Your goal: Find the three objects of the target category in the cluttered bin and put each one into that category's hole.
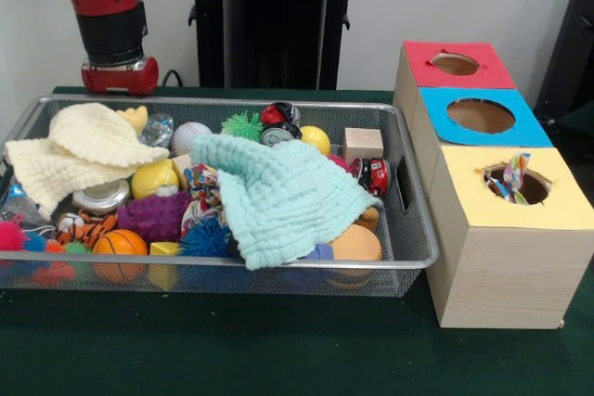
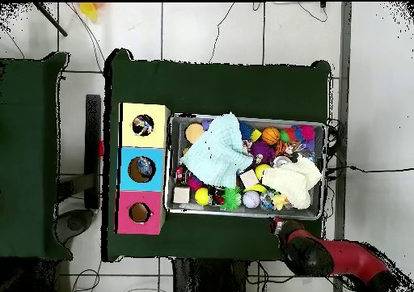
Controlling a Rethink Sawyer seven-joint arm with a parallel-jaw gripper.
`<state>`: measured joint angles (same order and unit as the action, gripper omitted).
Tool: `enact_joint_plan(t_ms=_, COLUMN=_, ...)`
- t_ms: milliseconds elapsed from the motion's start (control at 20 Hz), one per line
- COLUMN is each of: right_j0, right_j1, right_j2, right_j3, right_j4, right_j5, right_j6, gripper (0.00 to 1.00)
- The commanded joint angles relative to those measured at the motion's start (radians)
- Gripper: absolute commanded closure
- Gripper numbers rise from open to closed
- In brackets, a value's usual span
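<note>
Wire-mesh bin (image 1: 413, 220) sits on the green worktop (image 1: 278, 350), crammed with balls, blocks and two cloths: mint cloth (image 1: 278, 197) at centre, cream cloth (image 1: 83, 150) toward 9 o'clock. Box with red hole (image 1: 455, 64), blue hole (image 1: 481, 116) and yellow hole (image 1: 517, 185) stands at 3 o'clock. Pincer (image 1: 119, 76) hovers at 11 o'clock behind the bin; cannot tell whether it is spread.

table (image 1: 278, 359): dark green cloth, covers the whole near part | second green table (image 2: 28, 155): well apart at overhead left | floor (image 2: 210, 30): pale tiles, cables across it | black stand (image 1: 269, 20): far, behind table
</note>
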<state>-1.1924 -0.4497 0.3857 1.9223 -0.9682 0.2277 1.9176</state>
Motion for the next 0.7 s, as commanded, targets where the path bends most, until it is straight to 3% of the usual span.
enact_joint_plan(t_ms=50, right_j0=0.038, right_j1=-0.070, right_j2=0.096, right_j3=-0.061, right_j4=-0.023, right_j5=0.132, right_j6=-0.207, gripper=0.00)
enact_joint_plan(t_ms=200, right_j0=0.055, right_j1=-0.119, right_j2=0.102, right_j3=-0.014, right_j4=-0.004, right_j5=0.130, right_j6=-0.179, gripper=0.00)
enact_joint_plan(t_ms=450, right_j0=0.059, right_j1=-0.226, right_j2=0.163, right_j3=0.089, right_j4=0.106, right_j5=0.212, right_j6=-0.170, gripper=0.00)
enact_joint_plan(t_ms=700, right_j0=0.062, right_j1=-0.289, right_j2=0.212, right_j3=0.108, right_j4=0.168, right_j5=0.283, right_j6=-0.196, gripper=0.00)
